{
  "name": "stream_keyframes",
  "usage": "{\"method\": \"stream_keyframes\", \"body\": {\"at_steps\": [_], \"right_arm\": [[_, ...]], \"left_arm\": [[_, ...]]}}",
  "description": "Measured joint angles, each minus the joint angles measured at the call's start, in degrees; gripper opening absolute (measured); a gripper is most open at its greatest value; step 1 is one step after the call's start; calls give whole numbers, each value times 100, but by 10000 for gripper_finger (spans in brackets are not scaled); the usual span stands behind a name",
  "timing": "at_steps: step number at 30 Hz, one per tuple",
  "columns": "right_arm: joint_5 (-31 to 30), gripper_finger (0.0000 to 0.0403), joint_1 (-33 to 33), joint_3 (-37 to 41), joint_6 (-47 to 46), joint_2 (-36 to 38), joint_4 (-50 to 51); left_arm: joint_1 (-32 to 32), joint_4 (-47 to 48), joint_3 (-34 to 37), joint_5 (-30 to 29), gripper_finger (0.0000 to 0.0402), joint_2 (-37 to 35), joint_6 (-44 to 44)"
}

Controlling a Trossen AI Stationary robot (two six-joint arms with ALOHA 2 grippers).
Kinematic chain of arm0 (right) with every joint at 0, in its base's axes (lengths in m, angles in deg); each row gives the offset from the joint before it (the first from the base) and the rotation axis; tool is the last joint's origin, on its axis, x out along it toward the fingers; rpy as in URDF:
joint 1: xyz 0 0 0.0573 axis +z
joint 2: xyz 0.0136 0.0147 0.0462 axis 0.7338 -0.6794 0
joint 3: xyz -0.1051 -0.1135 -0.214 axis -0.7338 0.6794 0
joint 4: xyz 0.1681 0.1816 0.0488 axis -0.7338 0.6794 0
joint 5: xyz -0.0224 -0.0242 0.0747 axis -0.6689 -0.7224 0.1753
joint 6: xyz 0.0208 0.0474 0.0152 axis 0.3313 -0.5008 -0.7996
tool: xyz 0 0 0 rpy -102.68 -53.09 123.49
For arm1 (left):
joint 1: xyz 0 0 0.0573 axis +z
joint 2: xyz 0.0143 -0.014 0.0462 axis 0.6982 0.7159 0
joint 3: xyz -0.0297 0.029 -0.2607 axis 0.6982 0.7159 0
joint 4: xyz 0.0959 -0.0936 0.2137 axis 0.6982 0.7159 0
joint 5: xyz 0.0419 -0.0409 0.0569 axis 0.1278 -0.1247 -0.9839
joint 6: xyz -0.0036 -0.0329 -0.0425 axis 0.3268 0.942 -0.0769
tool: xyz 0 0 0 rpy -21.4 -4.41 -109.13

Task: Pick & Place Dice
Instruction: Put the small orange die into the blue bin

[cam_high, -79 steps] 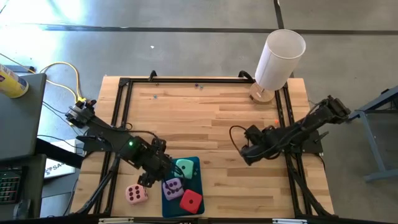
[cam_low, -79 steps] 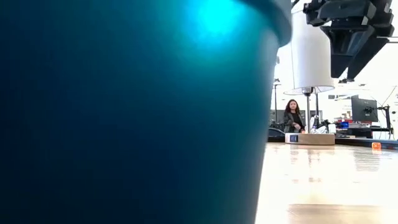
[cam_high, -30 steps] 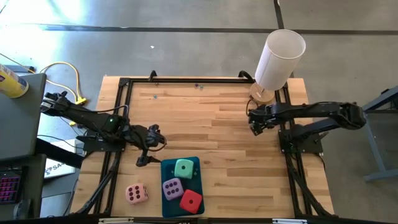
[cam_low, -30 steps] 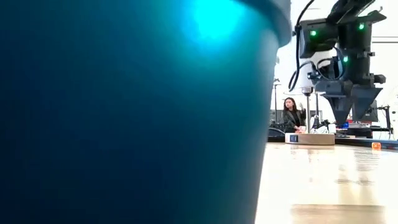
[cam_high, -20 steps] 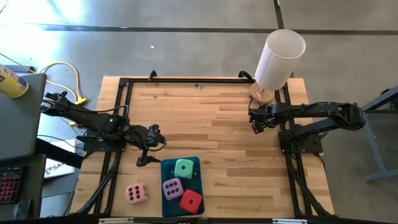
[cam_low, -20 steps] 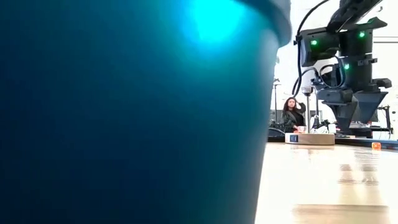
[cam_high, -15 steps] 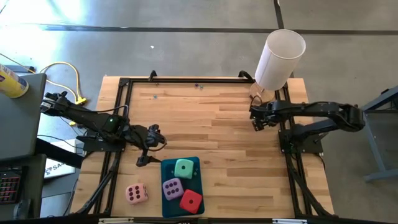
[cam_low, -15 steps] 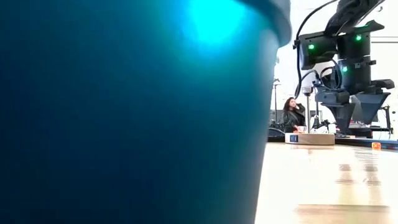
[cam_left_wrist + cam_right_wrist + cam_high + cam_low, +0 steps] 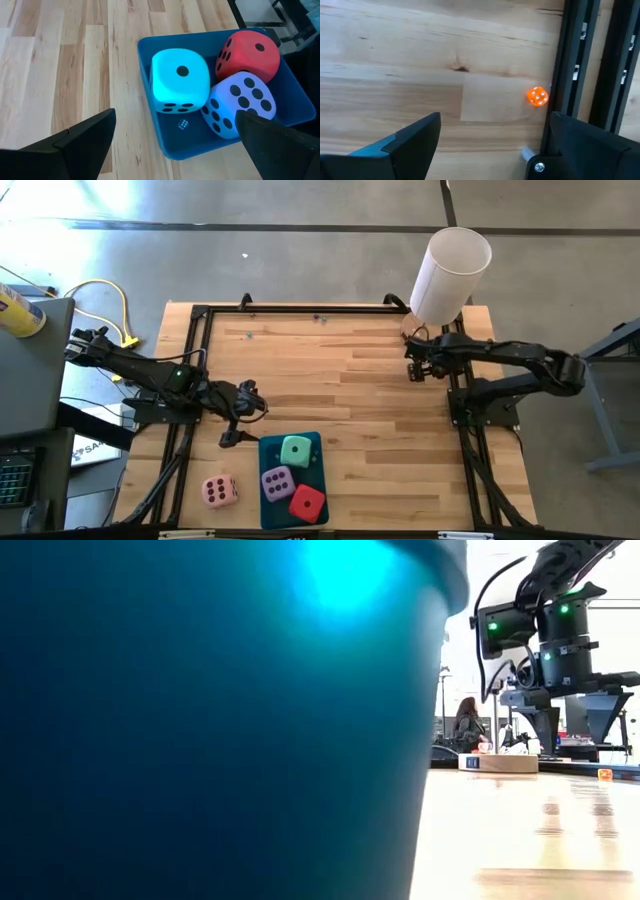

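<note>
both claws are spread and hold nothing: left claw (image 9: 232,423) hovers beside the tray (image 9: 316,443), right claw (image 9: 417,365) near the white cylinder (image 9: 450,275). three big dice sit in the tray: green (image 9: 295,450), purple (image 9: 277,481), red (image 9: 307,503). i judge the pink die (image 9: 219,491), on the desk (image 9: 340,380), is the big one that remains. my right wrist and low views show a tiny orange die (image 9: 537,96).

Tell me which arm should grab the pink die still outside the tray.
Left, probably. The left gripper hangs open just beside the tray, near the pink die. The right gripper is across the table by the far right rail.
</note>
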Motion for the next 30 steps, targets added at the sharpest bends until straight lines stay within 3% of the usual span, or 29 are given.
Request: {"method": "stream_keyframes", "body": {"at_steps": [20,30], "right_arm": [[25,366,-495,1,523,-1246,-110],[53,366,-744,187,833,-1304,-487]], "left_arm": [[0,2,0,2,400,0,9],[0,-50,141,2,400,2,6]]}}
